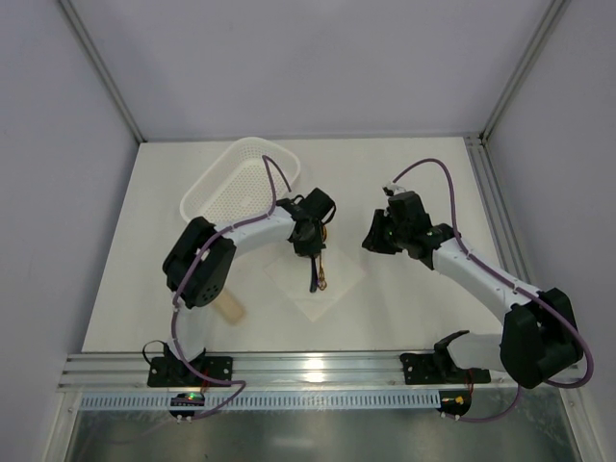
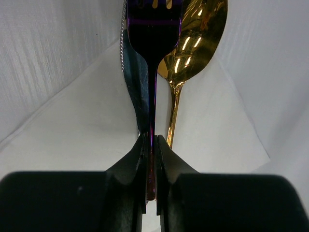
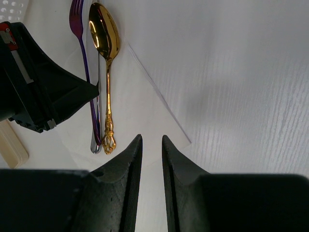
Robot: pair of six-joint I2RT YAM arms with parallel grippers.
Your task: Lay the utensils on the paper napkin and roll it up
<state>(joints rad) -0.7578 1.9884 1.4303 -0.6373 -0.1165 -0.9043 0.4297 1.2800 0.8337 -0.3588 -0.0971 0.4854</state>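
Note:
The utensils lie side by side on the paper napkin [image 1: 337,281], a white sheet set cornerwise on the table. They are a dark purple fork [image 2: 153,43], a gold spoon [image 2: 195,38] and a grey-silver piece [image 2: 133,72] partly under the fork. My left gripper [image 2: 151,140] sits low over them, its jaws shut on the fork's thin handle. In the right wrist view the fork [image 3: 77,24], gold spoon [image 3: 104,34] and silver handle end [image 3: 96,146] lie left of my right gripper [image 3: 151,139]. That gripper hovers over the napkin's [image 3: 140,96] edge, open a little and holding nothing.
A white perforated basket [image 1: 241,183] stands at the back left, just behind the left arm. A flat beige slab [image 1: 231,308] lies on the table near the left arm's base. The right gripper [image 1: 373,236] hangs to the right of the napkin.

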